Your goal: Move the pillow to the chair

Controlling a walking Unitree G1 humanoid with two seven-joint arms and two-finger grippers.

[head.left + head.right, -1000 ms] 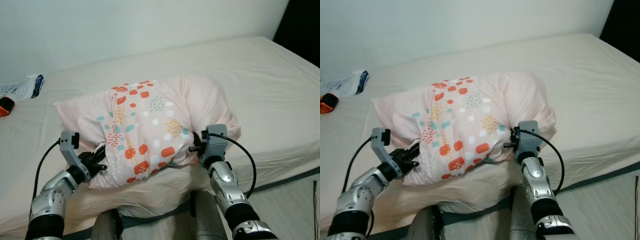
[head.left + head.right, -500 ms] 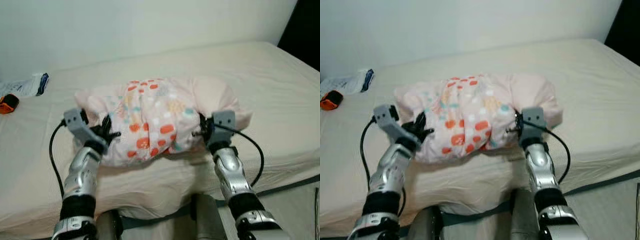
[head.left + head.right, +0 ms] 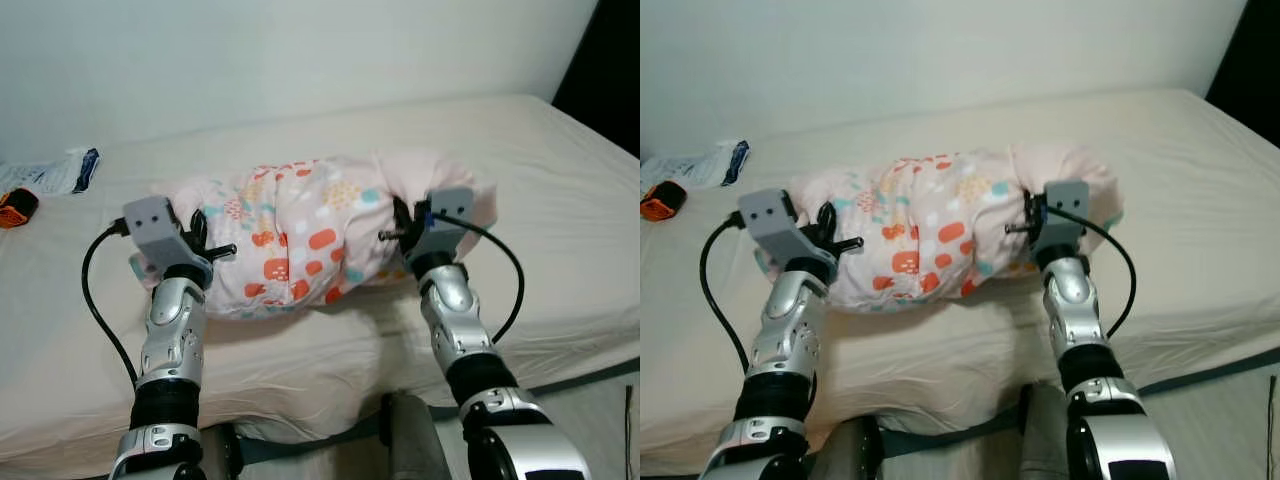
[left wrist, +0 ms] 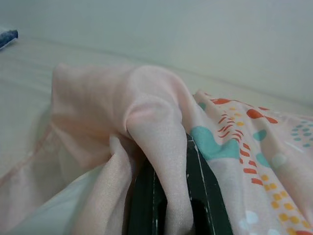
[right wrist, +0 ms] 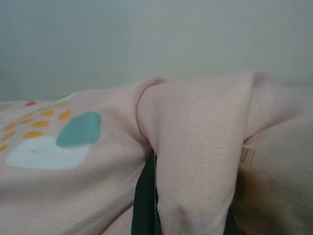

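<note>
A pale pink pillow [image 3: 310,235] with orange, teal and white spots is held up over the bed [image 3: 560,180], bunched between my two arms. My left gripper [image 3: 205,245] is shut on the pillow's left end, where pink cloth folds over a black finger [image 4: 146,205]. At the pillow's right end my right gripper [image 3: 400,228] is shut on a fold of its cloth, which wraps a black finger [image 5: 144,196]. The chair cannot be made out.
The cream mattress runs to a white wall behind. At its far left lie a white packet with blue print [image 3: 50,172] and a small orange and black object [image 3: 12,208]. A dark doorway [image 3: 610,80] stands at the right. Grey floor [image 3: 590,400] shows past the bed's front edge.
Both arms have raised the pillow off the mattress and squeezed it narrower. The left arm swung from low and outstretched to upright. The camera has tilted slightly.
</note>
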